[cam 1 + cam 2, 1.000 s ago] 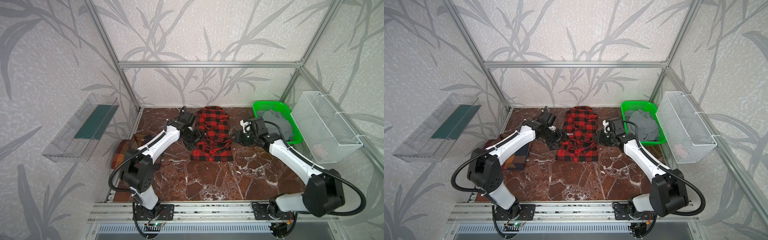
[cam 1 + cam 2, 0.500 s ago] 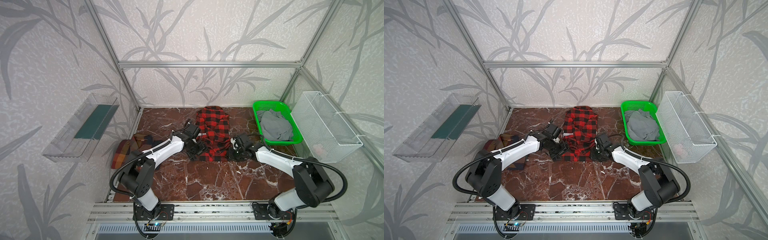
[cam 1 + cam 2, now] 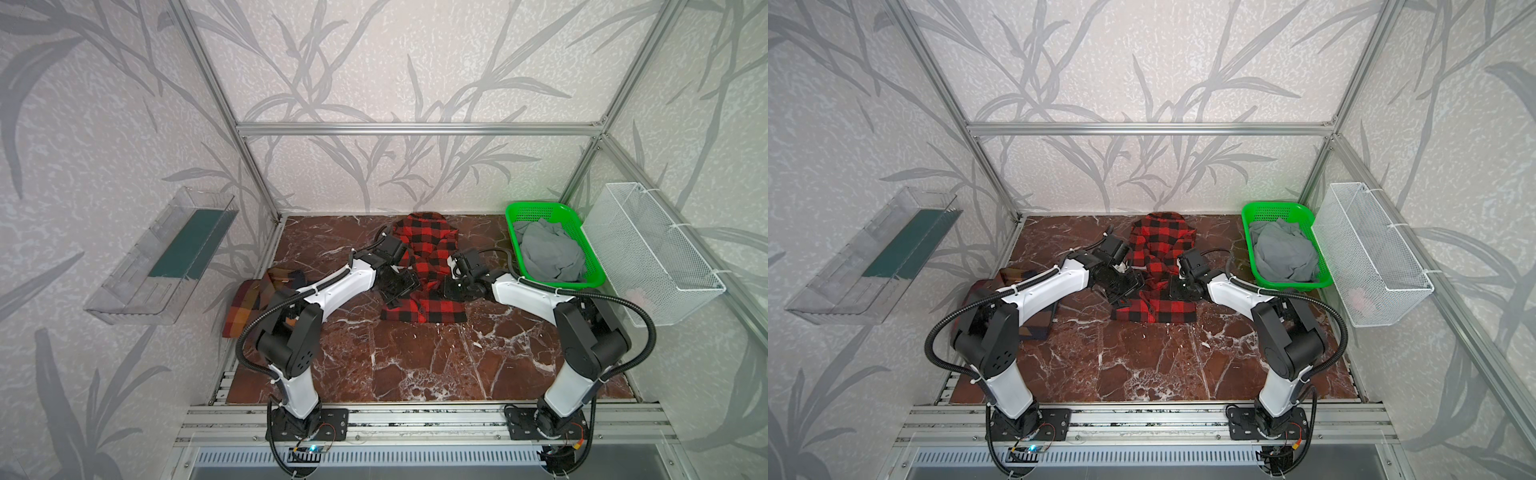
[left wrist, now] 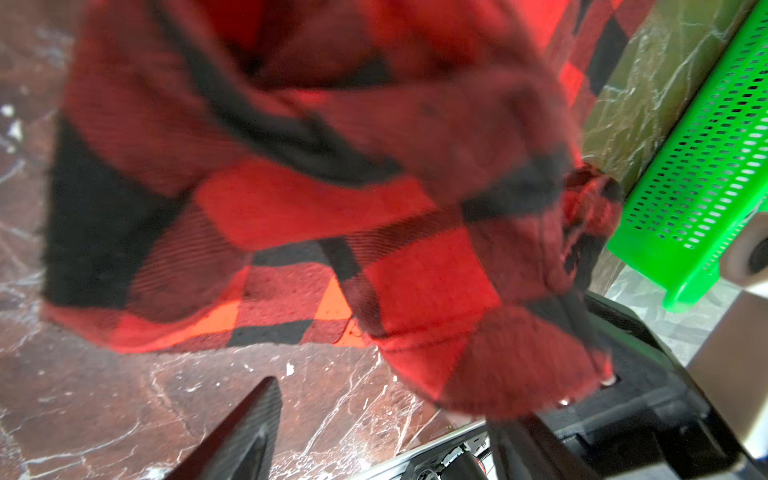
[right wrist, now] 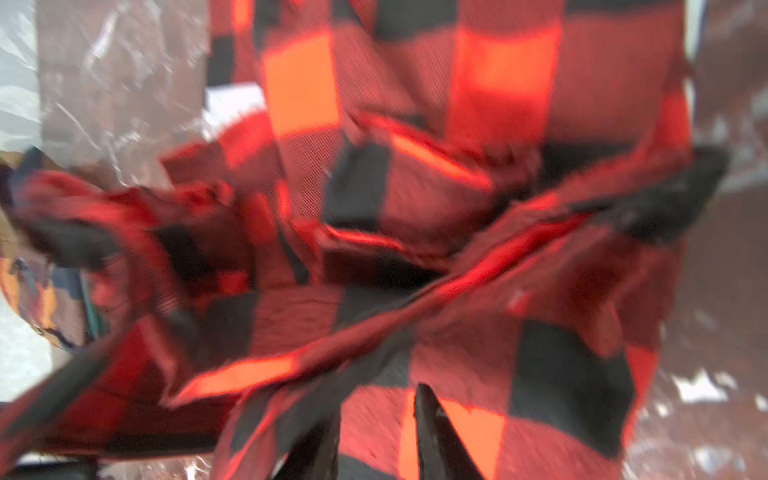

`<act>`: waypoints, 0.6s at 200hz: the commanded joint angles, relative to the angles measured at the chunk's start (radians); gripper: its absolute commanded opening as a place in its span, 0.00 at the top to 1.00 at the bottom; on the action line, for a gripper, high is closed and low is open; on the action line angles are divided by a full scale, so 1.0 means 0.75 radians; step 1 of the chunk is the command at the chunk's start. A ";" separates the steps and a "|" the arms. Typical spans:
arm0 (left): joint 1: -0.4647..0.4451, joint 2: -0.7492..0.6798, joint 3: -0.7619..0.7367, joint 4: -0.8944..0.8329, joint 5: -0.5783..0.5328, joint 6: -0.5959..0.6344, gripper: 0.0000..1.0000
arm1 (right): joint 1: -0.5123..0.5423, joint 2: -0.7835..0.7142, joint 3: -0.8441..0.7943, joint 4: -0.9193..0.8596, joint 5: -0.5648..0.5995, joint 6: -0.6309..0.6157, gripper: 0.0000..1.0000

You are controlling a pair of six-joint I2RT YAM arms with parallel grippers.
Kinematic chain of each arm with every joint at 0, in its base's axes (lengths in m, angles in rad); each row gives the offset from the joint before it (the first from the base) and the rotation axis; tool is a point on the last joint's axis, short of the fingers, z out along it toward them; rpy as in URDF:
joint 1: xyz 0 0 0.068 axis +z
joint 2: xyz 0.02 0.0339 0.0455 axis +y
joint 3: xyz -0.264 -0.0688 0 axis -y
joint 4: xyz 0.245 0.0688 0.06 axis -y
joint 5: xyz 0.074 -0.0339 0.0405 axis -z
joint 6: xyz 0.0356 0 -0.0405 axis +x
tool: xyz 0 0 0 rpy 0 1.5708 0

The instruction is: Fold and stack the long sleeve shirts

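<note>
dark marble counter (image 3: 415, 365) carries the red-and-black shirt (image 3: 430, 309) in its middle. left pincer (image 3: 398, 290) gapes, cloth draped on one finger; right pincer (image 3: 448, 286) is nearly closed, grip unclear. snagged cloth may drag the fold open.

There were two long sleeve shirts: one red-and-black shirt (image 3: 424, 239) at the far middle and one brown plaid shirt (image 3: 249, 299) at the left. Two arms reached in, one left arm (image 3: 345, 286) and one right arm (image 3: 523, 293). Two baskets sat at the right, one green basket (image 3: 540, 214) and one white wire basket (image 3: 648, 249). There was one grey cloth (image 3: 548, 257) in the green basket and one clear tray (image 3: 137, 286) at the left.
</note>
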 commanded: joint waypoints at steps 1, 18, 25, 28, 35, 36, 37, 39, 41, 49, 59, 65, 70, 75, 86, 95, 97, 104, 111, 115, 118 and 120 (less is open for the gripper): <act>0.001 0.048 0.075 -0.051 -0.017 0.014 0.23 | 0.003 0.061 0.090 -0.003 0.015 -0.022 0.68; 0.002 0.092 0.121 -0.053 -0.009 0.010 0.23 | 0.003 0.120 0.161 -0.013 0.001 -0.024 0.67; 0.002 0.111 0.139 -0.049 -0.003 0.008 0.23 | 0.000 0.145 0.190 -0.020 -0.004 -0.024 0.67; 0.002 0.118 0.150 -0.049 0.000 0.008 0.23 | -0.002 0.154 0.202 -0.020 -0.008 -0.024 0.67; 0.002 0.135 0.175 -0.059 0.002 0.008 0.23 | -0.007 0.173 0.223 -0.016 -0.029 -0.020 0.67; 0.003 0.137 0.180 -0.060 0.002 0.009 0.23 | -0.009 0.177 0.231 -0.014 -0.038 -0.018 0.66; 0.004 0.139 0.184 -0.062 0.001 0.010 0.23 | -0.009 0.179 0.233 -0.013 -0.042 -0.017 0.67; 0.004 0.143 0.191 -0.065 0.002 0.010 0.24 | -0.011 0.184 0.236 -0.010 -0.047 -0.015 0.66; 0.005 0.146 0.199 -0.065 0.003 0.010 0.24 | -0.016 0.190 0.241 -0.007 -0.057 -0.012 0.67; 0.011 0.157 0.225 -0.061 0.007 0.014 0.23 | -0.025 0.205 0.256 0.015 -0.095 0.000 0.66; 0.025 0.163 0.258 -0.061 -0.005 0.022 0.24 | -0.041 0.221 0.274 0.051 -0.148 0.006 0.65; 0.035 0.163 0.274 -0.063 -0.012 0.031 0.24 | -0.051 0.231 0.289 0.061 -0.183 0.009 0.64; 0.046 0.162 0.286 -0.061 -0.013 0.041 0.24 | -0.058 0.239 0.307 0.061 -0.215 0.009 0.64; 0.056 0.160 0.295 -0.053 -0.013 0.055 0.23 | -0.071 0.246 0.324 0.055 -0.238 0.005 0.63; 0.079 0.147 0.313 -0.058 -0.026 0.092 0.23 | -0.096 0.251 0.353 0.033 -0.274 0.011 0.63; 0.103 0.128 0.310 -0.055 -0.021 0.126 0.23 | -0.120 0.239 0.355 0.027 -0.305 0.019 0.62; 0.109 0.122 0.304 -0.048 -0.016 0.135 0.23 | -0.123 0.234 0.354 0.026 -0.313 0.018 0.62; 0.126 0.096 0.285 -0.030 -0.010 0.166 0.23 | -0.138 0.215 0.349 0.012 -0.323 0.011 0.61; 0.143 0.073 0.270 -0.051 -0.032 0.197 0.24 | -0.143 0.192 0.345 -0.006 -0.323 -0.008 0.60; 0.154 0.058 0.261 -0.064 -0.054 0.218 0.23 | -0.144 0.179 0.340 -0.019 -0.323 -0.024 0.59; 0.160 0.045 0.252 -0.069 -0.069 0.236 0.23 | -0.143 0.168 0.339 -0.030 -0.323 -0.036 0.59; 0.168 0.039 0.247 -0.074 -0.079 0.249 0.23 | -0.143 0.162 0.337 -0.035 -0.323 -0.043 0.59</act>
